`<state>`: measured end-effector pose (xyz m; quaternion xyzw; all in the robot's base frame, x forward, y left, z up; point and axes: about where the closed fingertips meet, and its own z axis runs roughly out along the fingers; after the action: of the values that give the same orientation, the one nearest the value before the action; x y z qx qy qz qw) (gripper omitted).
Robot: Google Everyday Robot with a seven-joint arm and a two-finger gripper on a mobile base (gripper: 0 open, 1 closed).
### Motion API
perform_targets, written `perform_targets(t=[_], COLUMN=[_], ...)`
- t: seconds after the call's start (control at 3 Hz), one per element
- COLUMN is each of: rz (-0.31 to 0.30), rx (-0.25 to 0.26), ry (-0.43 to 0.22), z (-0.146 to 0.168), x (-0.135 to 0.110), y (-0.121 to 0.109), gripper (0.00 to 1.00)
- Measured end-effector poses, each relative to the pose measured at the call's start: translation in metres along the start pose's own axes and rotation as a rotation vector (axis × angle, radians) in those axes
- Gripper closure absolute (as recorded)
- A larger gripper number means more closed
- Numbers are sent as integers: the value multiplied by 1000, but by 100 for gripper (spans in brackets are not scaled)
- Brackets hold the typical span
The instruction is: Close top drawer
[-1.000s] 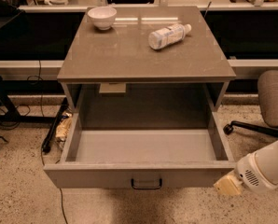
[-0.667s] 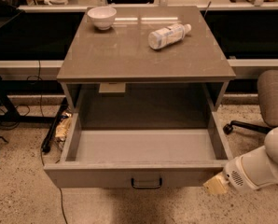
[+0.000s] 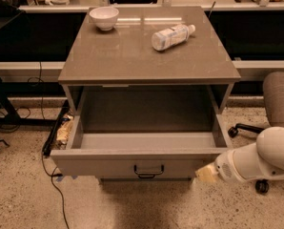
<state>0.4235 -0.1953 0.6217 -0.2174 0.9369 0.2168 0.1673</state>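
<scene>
The top drawer [image 3: 108, 168] of the grey-brown cabinet stands pulled far out. Its flat front panel faces me, with a small dark bar handle [image 3: 149, 171] at its centre. Its grey interior [image 3: 147, 140] holds nothing that I can see. My gripper [image 3: 205, 174] comes in from the lower right on a white arm [image 3: 258, 159]. Its pale tip is at the right end of the drawer front, at or very close to the panel. It holds nothing that I can see.
On the cabinet top [image 3: 147, 56] stand a white bowl [image 3: 104, 17] at the back left and a plastic bottle [image 3: 172, 36] lying on its side. An office chair [image 3: 278, 104] is at the right. Cables and a dark stand [image 3: 8, 111] are on the floor at the left.
The white arm and gripper have moved in toward the cabinet, at the right end of the drawer front. The drawer looks less far out than before.
</scene>
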Motion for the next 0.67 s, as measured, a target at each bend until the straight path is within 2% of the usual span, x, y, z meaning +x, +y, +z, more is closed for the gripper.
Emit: perform_targets(t=[0.33,0.67], rz=[-2,-2], rx=[44,44], ry=[-71,-71], z=[1,1], x=[-21,-21], y=[-9,-9], gripper=[100,100])
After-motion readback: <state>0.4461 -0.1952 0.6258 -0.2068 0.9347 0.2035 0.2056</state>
